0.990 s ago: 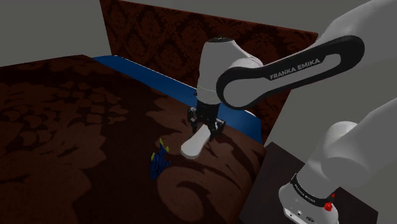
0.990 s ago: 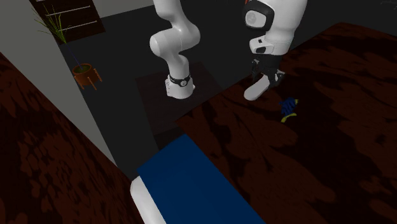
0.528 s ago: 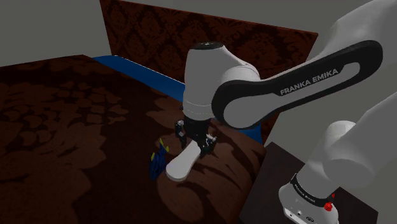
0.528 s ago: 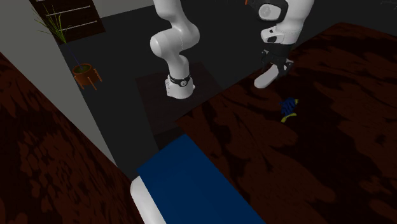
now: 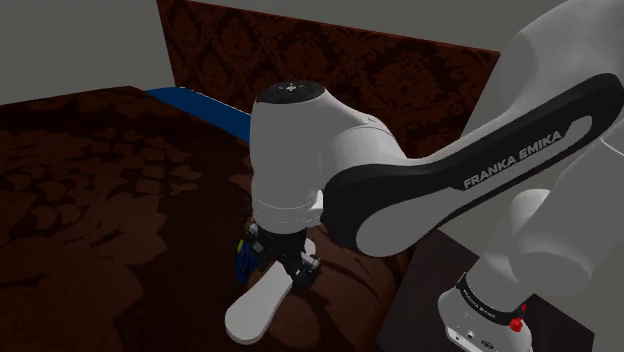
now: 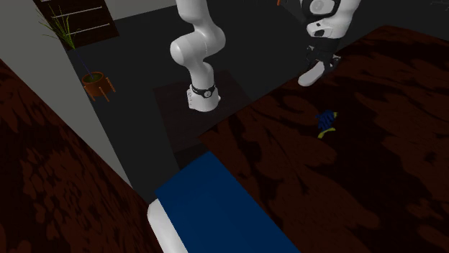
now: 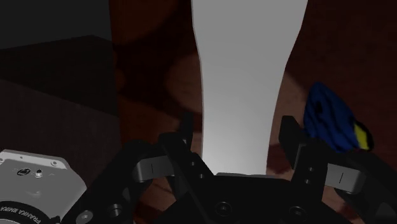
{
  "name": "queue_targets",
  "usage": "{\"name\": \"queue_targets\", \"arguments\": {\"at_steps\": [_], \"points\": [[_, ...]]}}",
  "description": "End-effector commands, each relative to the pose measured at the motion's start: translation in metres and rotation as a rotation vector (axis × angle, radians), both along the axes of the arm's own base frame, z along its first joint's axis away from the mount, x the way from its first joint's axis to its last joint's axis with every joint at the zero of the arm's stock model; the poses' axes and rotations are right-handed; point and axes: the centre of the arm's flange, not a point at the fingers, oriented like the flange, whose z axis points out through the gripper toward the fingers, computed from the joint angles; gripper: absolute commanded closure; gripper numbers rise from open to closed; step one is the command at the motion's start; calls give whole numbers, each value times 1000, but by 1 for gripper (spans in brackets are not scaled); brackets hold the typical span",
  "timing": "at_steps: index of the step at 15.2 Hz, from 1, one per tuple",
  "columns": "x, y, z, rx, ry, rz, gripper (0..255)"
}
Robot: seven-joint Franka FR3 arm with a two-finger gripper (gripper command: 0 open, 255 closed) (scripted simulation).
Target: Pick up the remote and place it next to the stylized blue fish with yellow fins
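- White remote [image 5: 258,305]: is it held, and where is it seen?
- It is clasped at one end between the fingers of the black gripper [image 5: 285,262], which are closed onto its sides. The rest sticks out past them. In the shoulder view it is seen just beside the blue fish with yellow fins [image 5: 243,255].
- What is changed from a second ago?
- In the shoulder view, gripper and remote have been carried down and to the left, alongside the fish. In the second exterior view they are shifted up and to the right. The fish is unmoved on the dark brown patterned surface [image 5: 90,200].
- Anything in the way?
- In the shoulder view the fish is partly covered by the wrist. Contact between the remote's tip and the surface cannot be told.
- Surroundings?
- A blue mattress [image 6: 216,205] with a white edge, the dark stand [image 6: 176,118] and a potted plant [image 6: 96,83] are noted.
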Motion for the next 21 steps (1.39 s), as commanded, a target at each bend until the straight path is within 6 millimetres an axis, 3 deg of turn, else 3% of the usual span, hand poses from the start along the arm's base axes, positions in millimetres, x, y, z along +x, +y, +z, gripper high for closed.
{"name": "queue_targets", "arguments": {"at_steps": [1,21], "points": [[-14,26,0,1,0,-2,255],[-14,26,-105,1,0,-2,255]]}}
